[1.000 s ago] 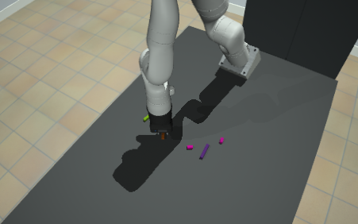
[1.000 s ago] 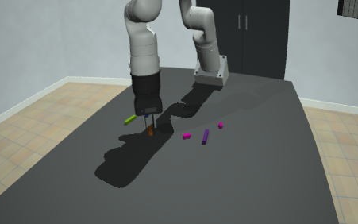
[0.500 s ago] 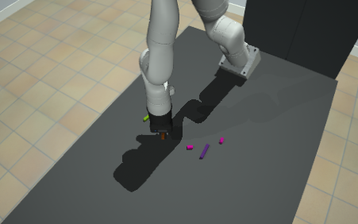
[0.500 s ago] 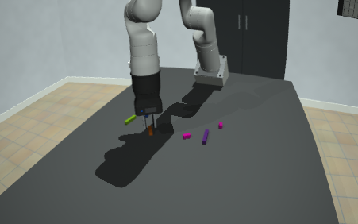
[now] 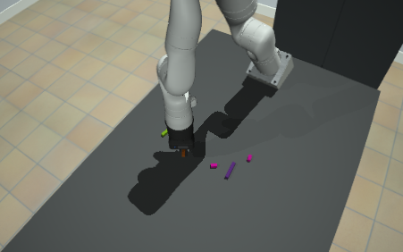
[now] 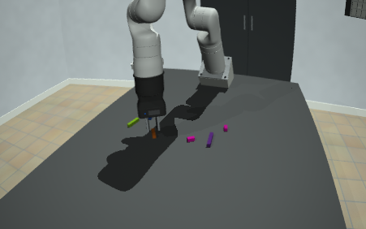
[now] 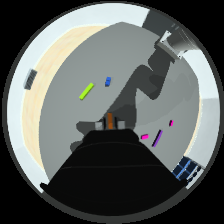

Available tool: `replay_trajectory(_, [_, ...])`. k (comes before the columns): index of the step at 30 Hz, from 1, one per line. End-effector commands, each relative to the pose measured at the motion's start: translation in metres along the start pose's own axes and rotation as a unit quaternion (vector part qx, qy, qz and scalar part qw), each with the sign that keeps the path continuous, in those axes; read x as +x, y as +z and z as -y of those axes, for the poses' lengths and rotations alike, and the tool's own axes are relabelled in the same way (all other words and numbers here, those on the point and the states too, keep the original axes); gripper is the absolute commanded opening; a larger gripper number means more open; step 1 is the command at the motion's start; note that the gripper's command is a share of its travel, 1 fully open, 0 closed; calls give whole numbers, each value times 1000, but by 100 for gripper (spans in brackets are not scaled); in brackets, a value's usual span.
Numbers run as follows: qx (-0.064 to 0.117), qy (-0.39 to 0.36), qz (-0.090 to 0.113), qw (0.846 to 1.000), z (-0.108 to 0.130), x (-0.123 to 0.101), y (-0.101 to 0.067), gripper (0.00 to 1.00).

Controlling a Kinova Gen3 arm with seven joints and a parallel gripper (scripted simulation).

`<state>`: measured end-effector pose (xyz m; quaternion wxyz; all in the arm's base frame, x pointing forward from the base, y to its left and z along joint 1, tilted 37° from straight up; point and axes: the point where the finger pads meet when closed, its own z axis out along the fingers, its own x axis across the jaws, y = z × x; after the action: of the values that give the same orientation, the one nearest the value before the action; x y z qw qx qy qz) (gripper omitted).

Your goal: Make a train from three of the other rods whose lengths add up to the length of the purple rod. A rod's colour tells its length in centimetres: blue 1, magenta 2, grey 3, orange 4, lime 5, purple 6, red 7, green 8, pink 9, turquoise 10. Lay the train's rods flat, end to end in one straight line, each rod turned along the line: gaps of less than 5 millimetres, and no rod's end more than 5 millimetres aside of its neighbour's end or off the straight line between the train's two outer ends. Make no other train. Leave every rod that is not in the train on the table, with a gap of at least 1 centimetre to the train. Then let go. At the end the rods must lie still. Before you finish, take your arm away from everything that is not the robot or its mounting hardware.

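Top view – arm: the white jointed robot arm point(image 5: 176, 71) reaches down from its grey base block point(image 5: 283, 73) at the far side of the dark grey table top point(image 5: 290, 201).
Top view – gripper: the black two-finger gripper point(image 5: 182, 151) stands upright directly over the short orange rod point(image 5: 183, 153), of which only a tip shows.
Top view – other rods: a lime rod point(image 5: 164, 132) peeks out just left of the wrist; two short magenta rods point(image 5: 214, 165) and point(image 5: 249, 157) flank the long purple rod point(image 5: 230, 170), well apart to the right.
Exterior view – fingers: half spread, one finger point(image 6: 157, 124) either side of the orange rod point(image 6: 154, 133), tips low at the table; whether the pads touch the rod cannot be told, and nothing is gripped.
Exterior view – rod pose: the orange rod lies flat in the arm's shadow, its length running between the fingers.
Wrist view – alignment: the orange rod point(image 7: 109, 120) sits centred between the two pale fingertips; two small blue rods, end to end, and the lime rod point(image 7: 86, 90) lie farther off.
Step in hand (judgement): grasping the orange rod.
Method (judgement): settle fully, keep the rod centred, close evenly across its narrow sides near mid-length, lift straight up without dragging.
Risk (judgement): an off-centre squeeze may twist the rod.
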<state>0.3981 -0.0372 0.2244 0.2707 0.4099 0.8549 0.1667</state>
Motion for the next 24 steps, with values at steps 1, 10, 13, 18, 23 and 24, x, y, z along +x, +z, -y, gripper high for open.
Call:
replay_trajectory(1, [0, 0, 0, 1000, 0, 0, 0, 54])
replay_trajectory(10, [-1, 0, 0, 1000, 0, 0, 2, 54])
replay_trajectory(13, [0, 0, 0, 1000, 0, 0, 4, 54])
replay_trajectory(18, [-1, 0, 0, 1000, 0, 0, 9, 54])
replay_trajectory(23, [-1, 0, 0, 1000, 0, 0, 14, 54])
replay_trajectory(24, [-1, 0, 0, 1000, 0, 0, 14, 54])
